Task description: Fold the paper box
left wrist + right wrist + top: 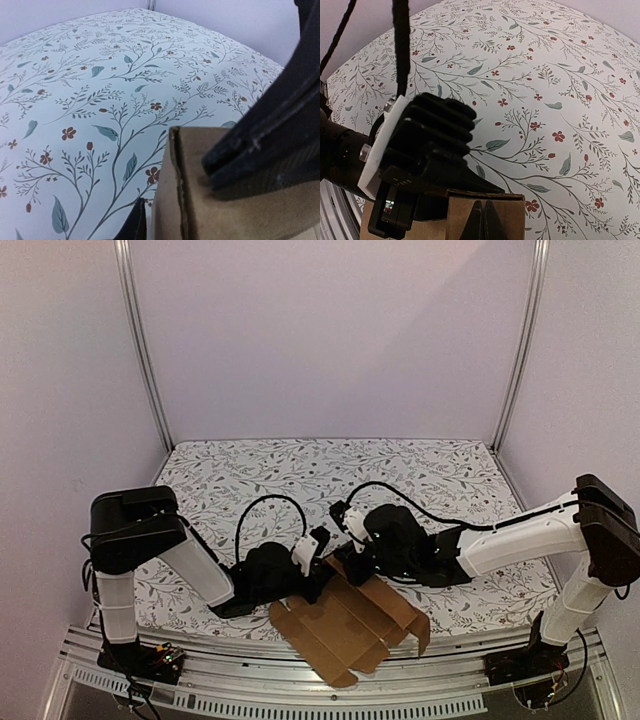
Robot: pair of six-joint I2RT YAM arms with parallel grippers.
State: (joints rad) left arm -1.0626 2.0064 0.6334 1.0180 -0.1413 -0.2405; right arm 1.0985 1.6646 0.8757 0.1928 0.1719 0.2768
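Paper box (348, 632) lies partly folded at the near table edge, one corner over the front rail (250, 668). I judge it light, thin and springy: it creases easily and slides on the floral cloth (420, 470). I'd take flap edges near the scores. Right gripper (482, 222) is clenched, tips at a panel, apparently holding nothing. Left gripper (316, 578) straddles the far flap; can't tell if it's clamped. The wrists crowd each other there.

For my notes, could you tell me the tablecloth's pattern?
The tablecloth is white with teal leaves and red flowers, clearest in the right wrist view.
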